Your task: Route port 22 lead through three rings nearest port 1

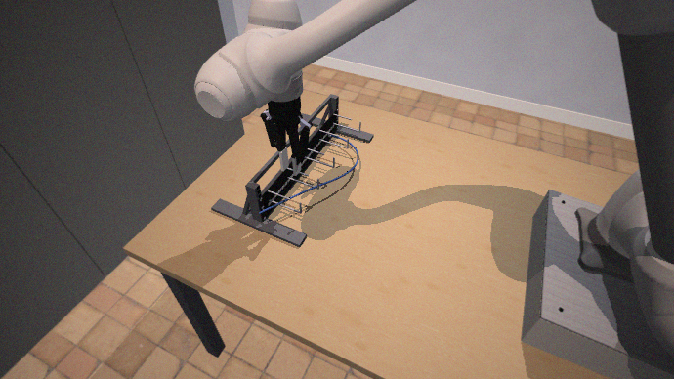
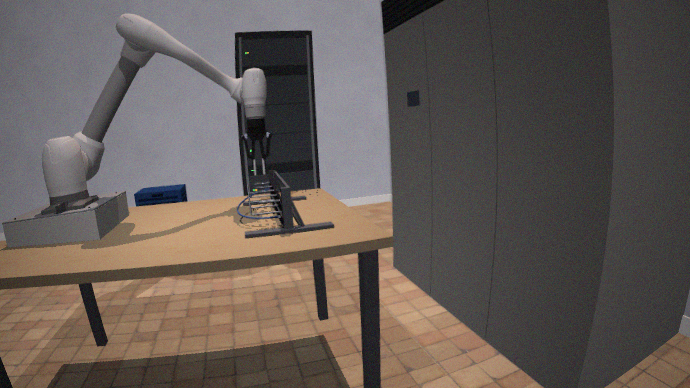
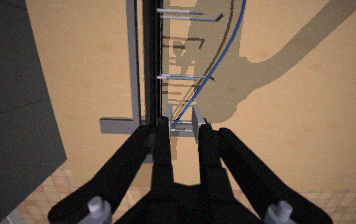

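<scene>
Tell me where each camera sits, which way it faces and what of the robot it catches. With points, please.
Top: above the table (image 1: 398,279) (image 2: 193,240) (image 3: 300,150), facing steeply down across it; shows part of the arm (image 1: 378,1) (image 2: 188,55) and the gripper (image 1: 290,165) (image 2: 259,169) (image 3: 182,112).
Exterior: beside the table, facing across it towards the far wall; shows the arm from its foot to the gripper.
Wrist: behind the gripper, facing down past its fingers.
Top and exterior share the rack (image 1: 253,200) (image 2: 286,207) (image 3: 132,75) and the lead (image 1: 357,158) (image 2: 240,210) (image 3: 220,60).
</scene>
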### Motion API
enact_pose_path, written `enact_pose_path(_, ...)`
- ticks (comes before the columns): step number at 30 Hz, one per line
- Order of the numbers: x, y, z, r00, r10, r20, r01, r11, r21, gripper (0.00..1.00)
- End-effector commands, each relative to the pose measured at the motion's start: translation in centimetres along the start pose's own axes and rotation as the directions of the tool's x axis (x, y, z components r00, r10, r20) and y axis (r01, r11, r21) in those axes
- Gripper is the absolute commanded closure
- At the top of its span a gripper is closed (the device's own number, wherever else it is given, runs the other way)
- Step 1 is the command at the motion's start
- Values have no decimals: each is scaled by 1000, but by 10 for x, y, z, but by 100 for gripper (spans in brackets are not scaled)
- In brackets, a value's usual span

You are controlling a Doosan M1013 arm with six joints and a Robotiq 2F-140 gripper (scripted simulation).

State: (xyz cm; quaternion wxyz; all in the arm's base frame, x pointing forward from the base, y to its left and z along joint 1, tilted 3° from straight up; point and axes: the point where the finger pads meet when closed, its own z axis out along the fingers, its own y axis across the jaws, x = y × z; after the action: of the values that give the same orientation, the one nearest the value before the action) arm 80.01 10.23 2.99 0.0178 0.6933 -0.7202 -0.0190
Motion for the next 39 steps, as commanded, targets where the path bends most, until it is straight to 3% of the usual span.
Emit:
enact_pose_path(1, 0, 0, -3, 1000, 0, 0, 0, 1000, 0, 80)
enact_pose_path(8, 0, 0, -5, 1000, 0, 0, 0, 1000, 0, 80)
enact_pose_path(9, 0, 0, -5, 1000, 0, 0, 0, 1000, 0, 100)
enact_pose_path(39, 0, 0, -5, 1000, 0, 0, 0, 1000, 0, 100)
